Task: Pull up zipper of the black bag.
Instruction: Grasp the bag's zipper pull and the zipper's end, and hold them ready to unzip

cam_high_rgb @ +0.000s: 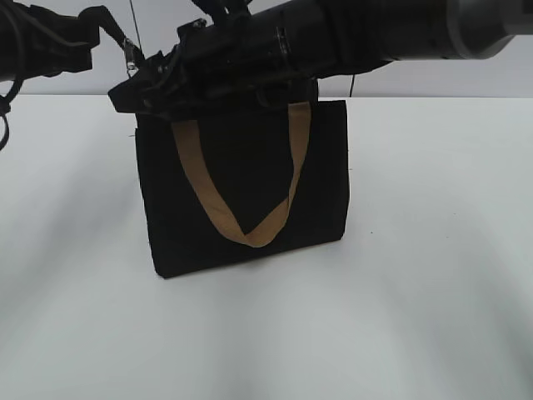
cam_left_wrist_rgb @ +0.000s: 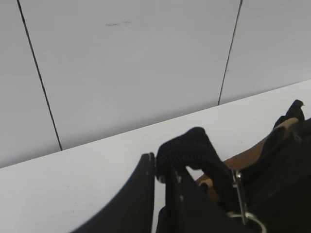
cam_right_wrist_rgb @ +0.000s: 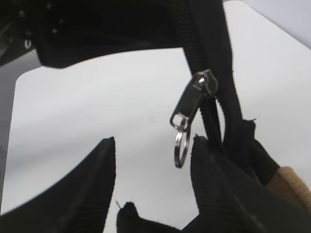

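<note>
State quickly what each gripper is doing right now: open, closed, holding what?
Left gripper: closed on an end of the boxy black fabric bag.
Right gripper: open, straddling the small silver metal zipper pull, gripping nothing.

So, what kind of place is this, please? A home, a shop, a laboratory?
Probably a laboratory test bench, not a home. A plain white table carries only the black bag, a bare white panelled wall stands behind it, and two black robot arms reach over the bag.
</note>
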Controlling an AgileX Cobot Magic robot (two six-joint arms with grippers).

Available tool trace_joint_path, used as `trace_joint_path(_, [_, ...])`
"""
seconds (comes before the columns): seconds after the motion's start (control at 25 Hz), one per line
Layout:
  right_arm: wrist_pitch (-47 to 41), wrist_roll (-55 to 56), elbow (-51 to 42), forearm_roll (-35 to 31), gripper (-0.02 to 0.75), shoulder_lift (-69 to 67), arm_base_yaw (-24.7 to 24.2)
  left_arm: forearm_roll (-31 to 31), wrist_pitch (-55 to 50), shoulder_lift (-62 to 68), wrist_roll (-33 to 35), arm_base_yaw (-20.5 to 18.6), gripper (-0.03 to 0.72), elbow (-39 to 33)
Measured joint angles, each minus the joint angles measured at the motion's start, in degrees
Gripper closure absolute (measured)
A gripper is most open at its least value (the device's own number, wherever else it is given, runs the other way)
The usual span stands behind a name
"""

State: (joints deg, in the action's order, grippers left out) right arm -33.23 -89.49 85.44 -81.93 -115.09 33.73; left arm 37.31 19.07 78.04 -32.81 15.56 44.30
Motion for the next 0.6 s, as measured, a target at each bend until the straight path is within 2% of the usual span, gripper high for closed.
trace_joint_path(0.16, [1.96, -1.27, 0.0, -2.41, 0.411, -0.06, 0.0, 0.0, 0.0, 0.0, 0.0, 0.0, 0.666, 0.0])
trace_joint_path(0.24, [2.08, -1.7, 0.0, -2.71, 0.486, -0.11, 0.0, 0.0, 0.0, 0.0, 0.0, 0.0, 0.666, 0.0])
trace_joint_path(0.36, [2.54, -1.76, 0.0, -2.9, 0.648, -0.11, 0.0, 0.0, 0.0, 0.0, 0.0, 0.0, 0.666, 0.0])
trace_joint_path(0.44, [2.96, -1.53, 0.0, -3.03, 0.73, -0.11, 0.0, 0.0, -0.39, 0.0, 0.0, 0.0, 0.666, 0.0])
trace_joint_path(0.6, [2.77, 0.3, 0.0, -3.03, 0.753, -0.11, -0.06, 0.08, -4.07, 0.0, 0.0, 0.0, 0.666, 0.0])
